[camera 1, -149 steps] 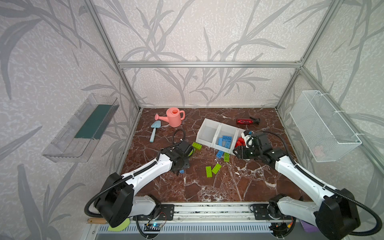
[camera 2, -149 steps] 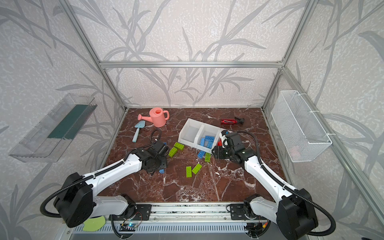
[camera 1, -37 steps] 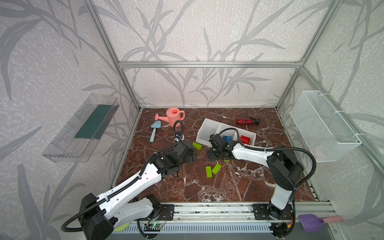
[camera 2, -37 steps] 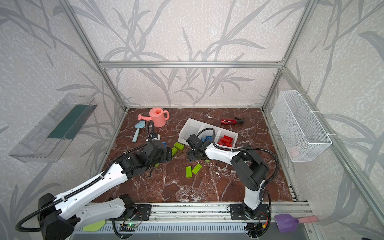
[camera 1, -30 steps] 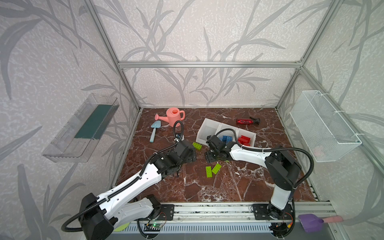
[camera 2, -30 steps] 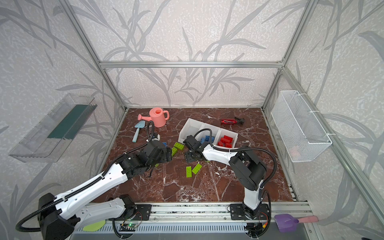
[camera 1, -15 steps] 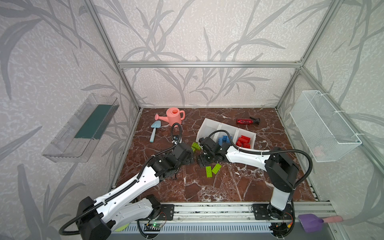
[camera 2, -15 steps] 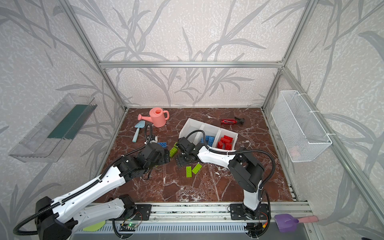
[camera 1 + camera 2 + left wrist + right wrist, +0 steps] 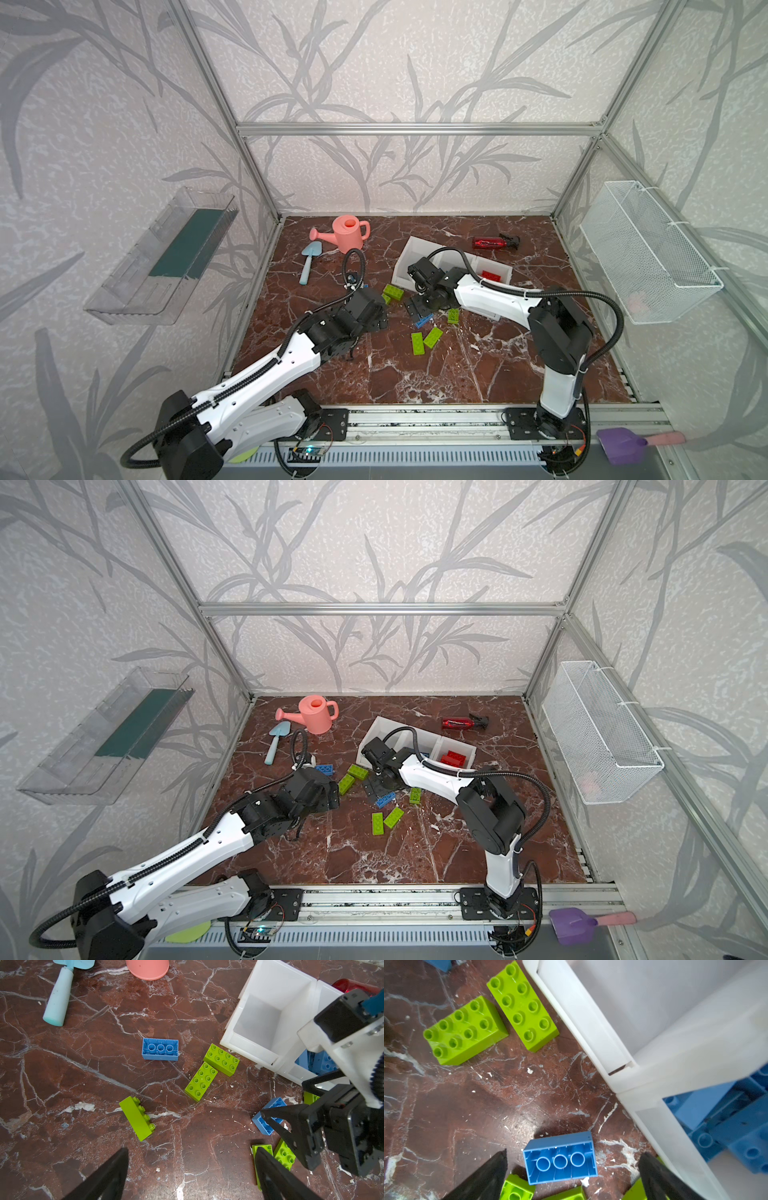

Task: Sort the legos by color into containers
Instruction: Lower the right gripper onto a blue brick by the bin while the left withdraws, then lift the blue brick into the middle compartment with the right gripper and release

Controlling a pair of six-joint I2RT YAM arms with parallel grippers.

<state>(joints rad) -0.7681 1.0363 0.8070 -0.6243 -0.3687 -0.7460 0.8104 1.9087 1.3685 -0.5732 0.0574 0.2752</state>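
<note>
Dark red marble covers the bench [image 9: 457, 374], with leaf-patterned walls around it. Three joined white bins [image 9: 409, 251] stand toward the back, to the right of a pink watering can [image 9: 349, 232] and a pale blue trowel [image 9: 306, 268]. A red spray bottle [image 9: 490, 242] lies farther back. In both top views the right-hand bin holds red bricks [image 9: 453, 757], and the right wrist view shows a heap of blue bricks [image 9: 726, 1126] in the middle one.

The right tool [image 9: 574, 1152] hangs low just in front of the bins, its fingers spread wide and holding nothing. A blue brick [image 9: 560, 1159] lies on the bench between them, hollow side toward the wrist camera and clear of both fingers. The left tool [image 9: 191, 1152] is likewise spread and empty, above bare marble left of the bins.

Two green bricks [image 9: 221, 1059] lie studs up, close together, just beside the left bin's front. A third green brick [image 9: 137, 1118] rests on its side near the left tool, and a second blue brick [image 9: 160, 1049] lies upside down beyond it. Another green pair [image 9: 417, 343] sits nearer the front.
</note>
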